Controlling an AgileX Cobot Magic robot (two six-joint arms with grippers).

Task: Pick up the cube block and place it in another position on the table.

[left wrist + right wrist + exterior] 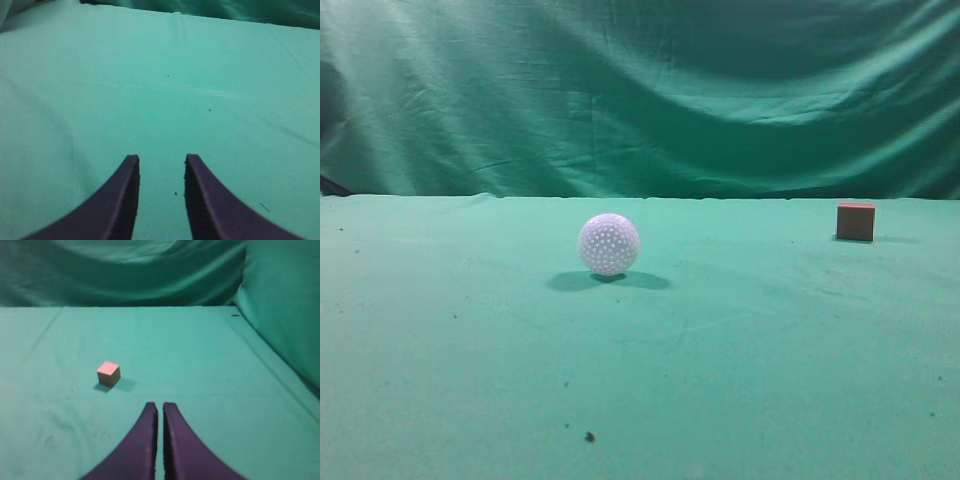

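Note:
The cube block (856, 221) is a small reddish-brown cube on the green table (740, 350), far back on the right. In the right wrist view the cube block (108, 374) sits ahead and to the left of my right gripper (160, 405), well apart from it. The right gripper is shut and empty. My left gripper (161, 157) is open and empty over bare table cloth (165, 100). Neither gripper shows in the exterior view.
A pale pink dimpled ball (609, 244) rests near the middle of the table. A wrinkled green cloth backdrop (640, 90) hangs behind the table's far edge and also rises along the right side in the right wrist view (285, 305).

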